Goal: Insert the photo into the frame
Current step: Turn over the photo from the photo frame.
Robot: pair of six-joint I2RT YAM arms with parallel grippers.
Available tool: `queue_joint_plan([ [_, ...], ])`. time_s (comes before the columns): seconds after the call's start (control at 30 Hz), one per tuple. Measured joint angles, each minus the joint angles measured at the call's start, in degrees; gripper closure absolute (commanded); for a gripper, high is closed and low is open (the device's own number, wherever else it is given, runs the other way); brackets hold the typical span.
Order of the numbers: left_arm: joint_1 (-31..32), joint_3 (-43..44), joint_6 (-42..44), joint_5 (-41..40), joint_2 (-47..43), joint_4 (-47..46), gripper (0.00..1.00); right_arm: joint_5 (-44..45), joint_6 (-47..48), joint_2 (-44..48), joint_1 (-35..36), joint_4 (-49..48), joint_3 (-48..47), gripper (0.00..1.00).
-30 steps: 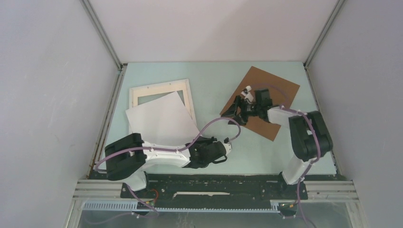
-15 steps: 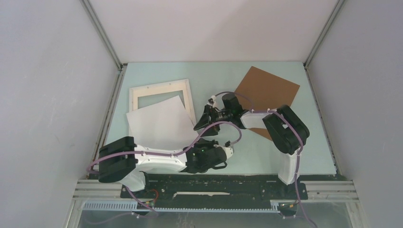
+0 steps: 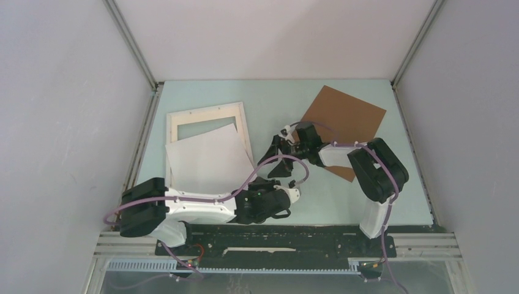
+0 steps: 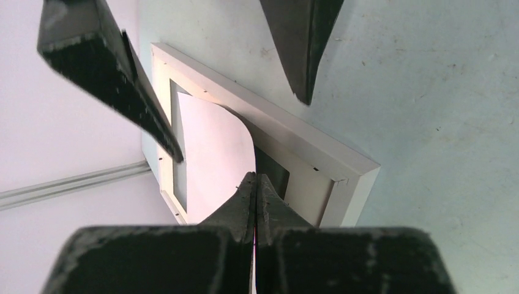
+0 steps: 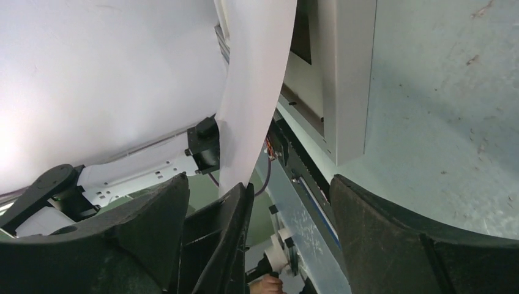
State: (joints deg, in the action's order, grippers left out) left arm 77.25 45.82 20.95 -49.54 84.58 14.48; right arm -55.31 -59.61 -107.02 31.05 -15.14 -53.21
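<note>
The photo (image 3: 205, 162) lies blank white side up, its far edge over the upper part of the white frame (image 3: 208, 116) at the table's left. My left gripper (image 3: 257, 184) is shut on the photo's near right corner, and the sheet (image 4: 214, 147) curves up from its closed fingertips (image 4: 256, 184) above the frame (image 4: 318, 153). My right gripper (image 3: 273, 159) stands open beside that same corner. In the right wrist view the photo (image 5: 257, 86) and the left gripper's fingers (image 5: 223, 236) sit between my right gripper's (image 5: 257, 184) wide jaws, apart from both. The frame (image 5: 349, 92) is just beyond.
A brown backing board (image 3: 349, 113) lies flat at the back right, partly under the right arm (image 3: 373, 168). Grey walls enclose the table on three sides. A metal rail (image 3: 275, 236) runs along the near edge by the arm bases.
My right arm swung left off the brown board to the photo's right corner, its jaws now wider. The left arm drew back slightly and the photo stayed over the frame.
</note>
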Motion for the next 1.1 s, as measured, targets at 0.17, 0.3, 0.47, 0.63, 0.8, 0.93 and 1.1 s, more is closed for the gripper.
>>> queue_joint_plan([
  [0.17,0.00,0.00,0.04,-0.46,-1.14,0.00,1.00,1.33,-0.22,3.02,0.44,2.97,0.13,0.11],
  [0.3,0.00,0.00,0.04,-0.42,-1.14,0.26,1.00,1.95,-5.14,3.08,4.81,0.57,0.13,0.17],
  [0.47,0.00,0.00,0.04,-0.31,-1.51,0.50,1.00,2.93,-11.39,1.31,8.41,-4.61,0.13,0.24],
  [0.63,0.00,0.00,0.02,0.31,-2.91,1.09,0.99,3.85,-14.62,-1.42,8.76,-7.65,0.11,0.41],
  [0.8,0.04,0.00,-0.15,0.90,-3.96,1.29,0.89,3.78,-17.22,-4.35,8.79,-10.51,-0.37,0.62],
  [0.93,0.09,0.00,-0.63,1.90,-4.79,1.38,0.63,3.54,-19.04,-5.70,8.79,-12.90,-0.96,0.89],
  [1.1,0.15,-0.04,-2.62,4.00,-6.29,3.08,0.13,3.58,-19.17,-6.43,8.66,-14.67,-1.64,1.00],
])
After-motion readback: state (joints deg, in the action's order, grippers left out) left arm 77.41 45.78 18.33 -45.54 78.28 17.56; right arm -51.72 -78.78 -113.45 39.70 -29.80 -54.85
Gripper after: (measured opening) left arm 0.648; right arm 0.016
